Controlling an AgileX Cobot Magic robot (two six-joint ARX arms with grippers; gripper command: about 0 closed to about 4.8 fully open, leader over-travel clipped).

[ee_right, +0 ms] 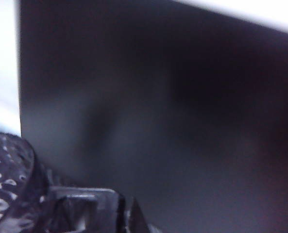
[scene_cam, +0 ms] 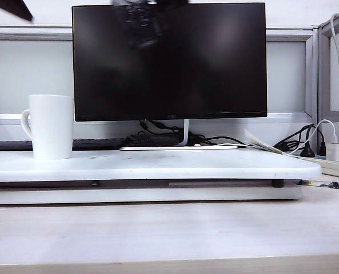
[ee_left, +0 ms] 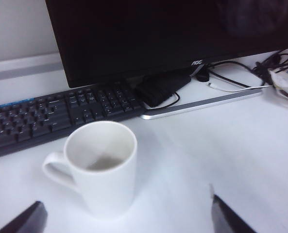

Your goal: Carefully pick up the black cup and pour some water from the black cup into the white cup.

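Exterior view: right end effector (scene_cam: 143, 25) aloft, clasping black cup (scene_cam: 139, 31).

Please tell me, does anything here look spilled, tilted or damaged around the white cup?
Nothing stands out. The white cup stands upright on the white platform, dry around its base. The black cup is held high before the monitor by the shut right gripper. The left gripper is open near the white cup.

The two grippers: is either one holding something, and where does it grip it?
The right gripper holds the black cup by its handle, raised before the monitor. The left gripper, open, holds nothing.
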